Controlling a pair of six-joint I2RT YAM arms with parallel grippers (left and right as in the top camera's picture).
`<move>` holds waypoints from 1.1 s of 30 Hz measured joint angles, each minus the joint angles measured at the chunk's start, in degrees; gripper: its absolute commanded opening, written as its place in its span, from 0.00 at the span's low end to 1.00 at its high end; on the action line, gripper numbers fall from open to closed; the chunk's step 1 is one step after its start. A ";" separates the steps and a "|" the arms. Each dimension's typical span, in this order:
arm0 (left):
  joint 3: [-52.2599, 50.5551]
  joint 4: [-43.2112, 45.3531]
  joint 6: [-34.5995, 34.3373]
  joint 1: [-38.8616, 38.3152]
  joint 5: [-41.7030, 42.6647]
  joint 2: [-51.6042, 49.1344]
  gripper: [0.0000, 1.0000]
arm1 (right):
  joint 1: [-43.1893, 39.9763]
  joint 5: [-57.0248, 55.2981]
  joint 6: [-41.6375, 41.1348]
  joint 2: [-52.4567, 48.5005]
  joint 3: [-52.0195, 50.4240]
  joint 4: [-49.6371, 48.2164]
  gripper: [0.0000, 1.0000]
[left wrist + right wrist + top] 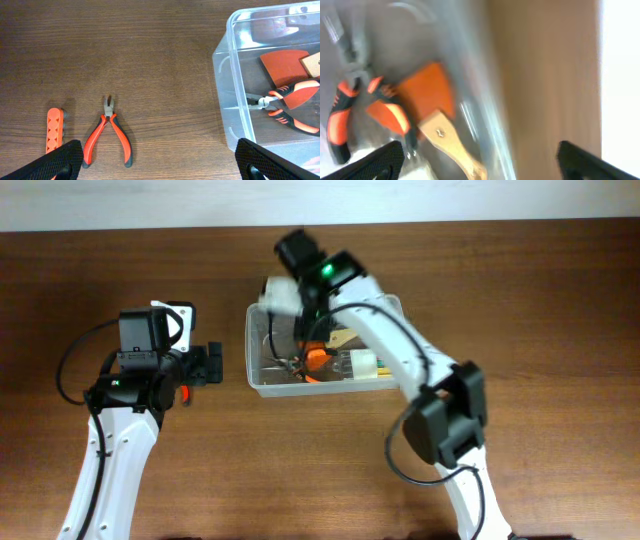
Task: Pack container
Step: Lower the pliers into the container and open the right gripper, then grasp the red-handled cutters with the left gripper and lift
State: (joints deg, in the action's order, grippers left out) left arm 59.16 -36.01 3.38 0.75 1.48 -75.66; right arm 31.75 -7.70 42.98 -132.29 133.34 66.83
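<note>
Brown wood surface. Clear container sits just right of your left claw and under your right claw. Both claws are spread wide, empty. Likely light, with flexing, slick walls: take it by the rim.

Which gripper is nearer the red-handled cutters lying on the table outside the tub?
Left. The left gripper hangs just above the cutters, which lie on the table outside the container. The right gripper is over the container's far side, apart from them.
</note>
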 measured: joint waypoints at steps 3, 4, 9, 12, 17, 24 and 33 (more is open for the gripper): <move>0.00 0.00 0.00 0.00 0.00 0.00 0.99 | -4.87 -2.14 -14.27 3.23 7.93 7.30 0.98; 0.00 0.00 0.00 0.00 0.00 0.00 0.99 | -7.32 -2.23 -18.45 4.35 10.43 9.86 0.98; 0.00 -0.02 0.00 0.00 0.04 0.00 0.99 | -23.10 2.29 -34.64 8.13 18.38 19.28 0.98; 0.00 0.35 0.00 0.00 0.07 0.00 0.99 | -30.73 6.01 -41.00 8.37 18.64 22.36 0.98; 0.04 0.61 -0.07 0.02 -1.20 -0.26 0.99 | -42.99 11.13 -52.50 6.95 16.35 25.57 0.98; 0.17 -1.90 -1.57 3.19 -4.61 -6.08 0.99 | -50.60 12.74 -56.81 6.27 10.64 25.59 0.98; 1.95 -5.38 -3.23 11.37 -3.30 -16.24 0.89 | -51.06 13.44 -58.01 5.90 6.88 25.57 0.98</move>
State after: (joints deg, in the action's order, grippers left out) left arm 61.10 -41.39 0.14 12.12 -1.83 -91.90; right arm -19.31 5.74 -15.03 -126.39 140.22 92.40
